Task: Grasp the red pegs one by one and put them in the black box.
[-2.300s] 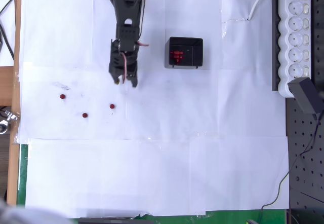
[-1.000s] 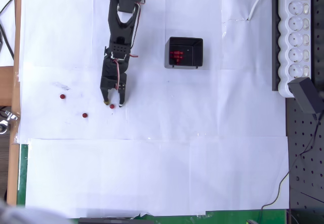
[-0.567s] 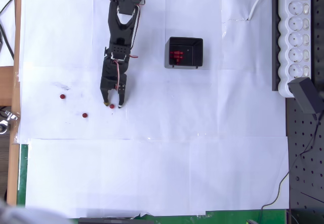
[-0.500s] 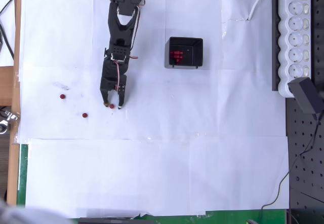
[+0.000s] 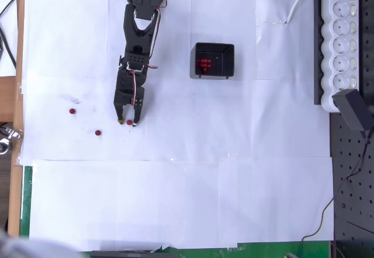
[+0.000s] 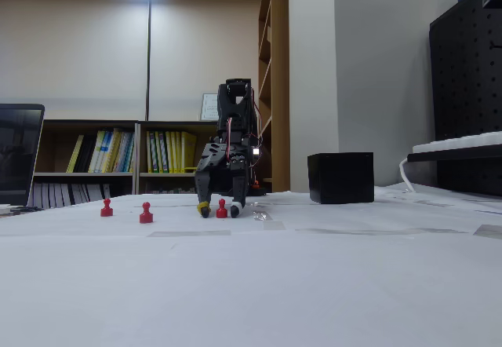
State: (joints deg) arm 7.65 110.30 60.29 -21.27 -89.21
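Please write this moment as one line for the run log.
gripper: open, low at table, fingertips either side of red peg | loose pegs: two at left | black box: red pegs inside

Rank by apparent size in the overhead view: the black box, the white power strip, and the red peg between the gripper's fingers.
1. White power strip, largest.
2. Black box, clearly smaller.
3. Red peg between the fingers of the gripper, a tiny dot.

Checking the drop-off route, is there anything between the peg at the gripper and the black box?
Nothing visible. The red peg stands between the open fingers of the gripper, and only bare white paper lies between it and the black box. The other two pegs sit on the far side.
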